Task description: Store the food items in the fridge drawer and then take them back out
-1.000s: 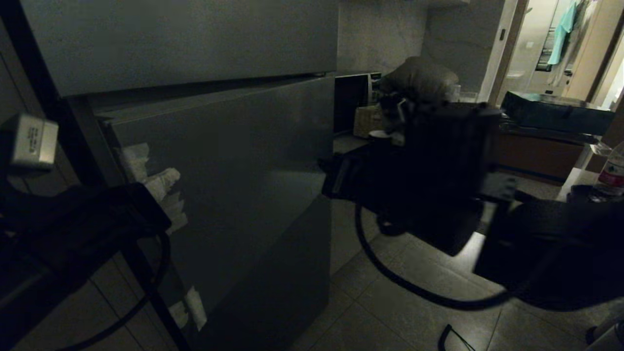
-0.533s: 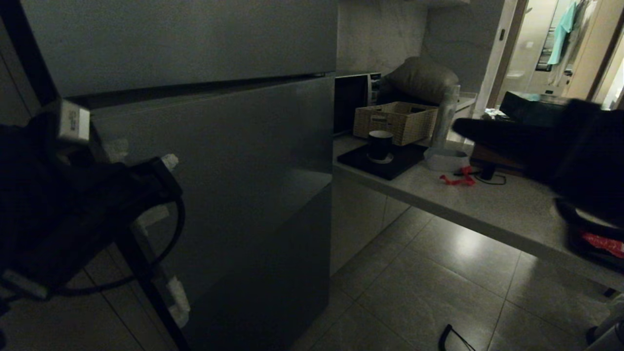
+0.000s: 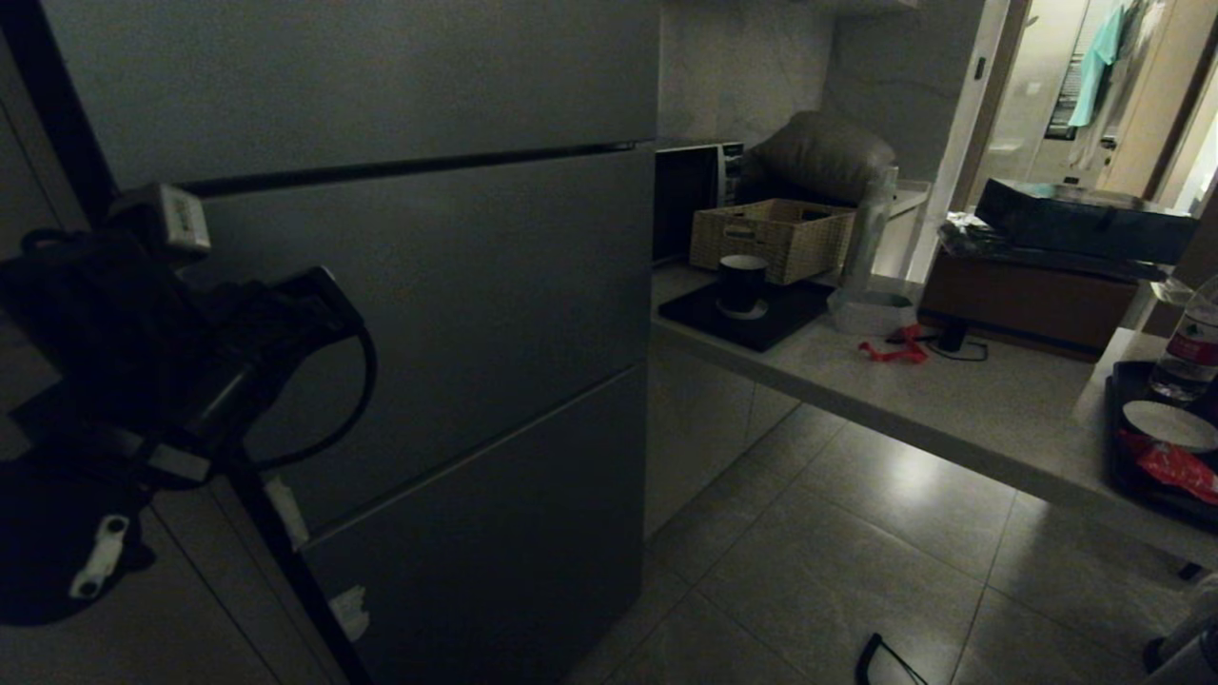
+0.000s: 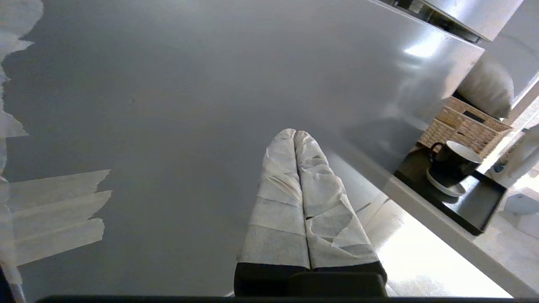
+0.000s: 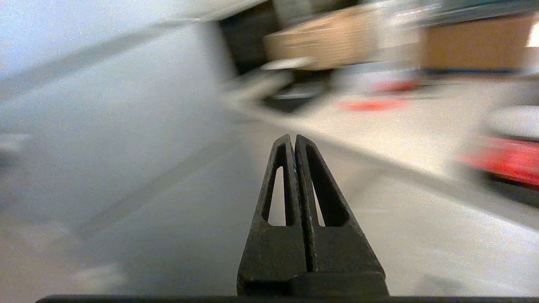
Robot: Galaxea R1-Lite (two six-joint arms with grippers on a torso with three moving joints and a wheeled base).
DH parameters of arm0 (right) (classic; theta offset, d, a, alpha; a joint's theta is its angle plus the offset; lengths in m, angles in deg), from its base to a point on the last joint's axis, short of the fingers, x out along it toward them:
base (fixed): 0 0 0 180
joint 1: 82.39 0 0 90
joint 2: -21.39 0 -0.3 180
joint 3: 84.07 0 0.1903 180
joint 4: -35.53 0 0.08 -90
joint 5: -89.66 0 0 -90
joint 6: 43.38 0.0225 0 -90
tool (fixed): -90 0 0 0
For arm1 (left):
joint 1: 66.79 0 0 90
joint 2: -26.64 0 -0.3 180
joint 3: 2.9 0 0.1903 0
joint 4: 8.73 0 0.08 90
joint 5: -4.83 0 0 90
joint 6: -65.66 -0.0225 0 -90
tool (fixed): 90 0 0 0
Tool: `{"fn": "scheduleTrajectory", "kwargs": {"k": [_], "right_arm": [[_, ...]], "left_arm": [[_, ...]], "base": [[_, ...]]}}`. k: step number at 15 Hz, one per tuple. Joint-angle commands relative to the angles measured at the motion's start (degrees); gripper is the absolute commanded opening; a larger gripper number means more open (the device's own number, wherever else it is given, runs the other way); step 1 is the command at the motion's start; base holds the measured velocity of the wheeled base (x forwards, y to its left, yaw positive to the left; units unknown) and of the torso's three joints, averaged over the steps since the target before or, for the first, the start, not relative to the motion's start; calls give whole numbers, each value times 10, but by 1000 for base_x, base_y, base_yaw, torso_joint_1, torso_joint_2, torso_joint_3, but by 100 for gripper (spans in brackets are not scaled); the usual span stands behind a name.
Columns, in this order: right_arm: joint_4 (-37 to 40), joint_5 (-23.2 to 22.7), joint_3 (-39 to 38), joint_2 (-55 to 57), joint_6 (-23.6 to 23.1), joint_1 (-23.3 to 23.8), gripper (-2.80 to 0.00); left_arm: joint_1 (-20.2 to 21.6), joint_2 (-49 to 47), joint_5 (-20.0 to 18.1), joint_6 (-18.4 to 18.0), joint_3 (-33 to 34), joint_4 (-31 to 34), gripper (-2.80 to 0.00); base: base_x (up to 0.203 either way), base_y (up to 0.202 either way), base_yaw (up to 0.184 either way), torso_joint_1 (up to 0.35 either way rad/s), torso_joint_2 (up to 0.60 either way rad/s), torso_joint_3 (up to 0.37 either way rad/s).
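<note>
- Fridge [image 3: 428, 285] fronts all sit flush at frame left; the fridge drawer is hidden behind them, so its axis can't be judged.
- Red food packet and a bottle visible on the tray at right.
- Left pincer [image 4: 294, 136], clenched and empty, points at the fridge front.
- Right pincer [image 5: 293, 141], clenched and empty, absent from the head view.
- Looks finished or not begun; cannot tell.

Dim kitchen, tall grey fridge front [image 3: 428, 285] filling the left, pale counter [image 3: 952, 400] running to the right, wicker basket [image 3: 771, 238] and dark mug [image 3: 741, 283] on it, large grey floor tiles [image 3: 837, 571], bright doorway [image 3: 1094, 86] behind.
</note>
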Motion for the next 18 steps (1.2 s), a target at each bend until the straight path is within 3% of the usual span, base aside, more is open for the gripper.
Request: {"fn": "scheduleTrajectory", "kwargs": {"k": [1, 5, 8, 10, 12, 14, 16, 18], "right_arm": [[27, 4, -65, -105, -43, 93, -280], [31, -42, -200, -110, -108, 123, -280], [9, -53, -304, -128, -157, 196, -280], [-42, -78, -374, -159, -185, 202, -280], [-57, -145, -397, -236, -210, 198, -280], [-70, -197, -411, -270, -223, 195, -280], [-75, -211, -416, -266, -223, 194, -280], [-80, -210, -417, -266, -226, 194, -280]], "left_arm": [[0, 21, 1, 1, -1, -3, -280], [-2, 194, -19, -16, 2, 32, -280], [-3, 366, -30, -37, 33, 151, -280], [-3, 473, -36, -43, 67, 252, -280], [9, 600, -47, -67, 136, 359, -280], [66, 715, -68, -106, 251, 425, -280], [114, 823, -120, -151, 367, 470, -280], [133, 906, -188, -178, 402, 542, -280]], "base": [[0, 0, 0, 0, 0, 0], [0, 0, 0, 0, 0, 0], [0, 0, 0, 0, 0, 0], [0, 0, 0, 0, 0, 0], [0, 0, 0, 0, 0, 0], [0, 0, 0, 0, 0, 0], [0, 0, 0, 0, 0, 0], [0, 0, 0, 0, 0, 0]]}}
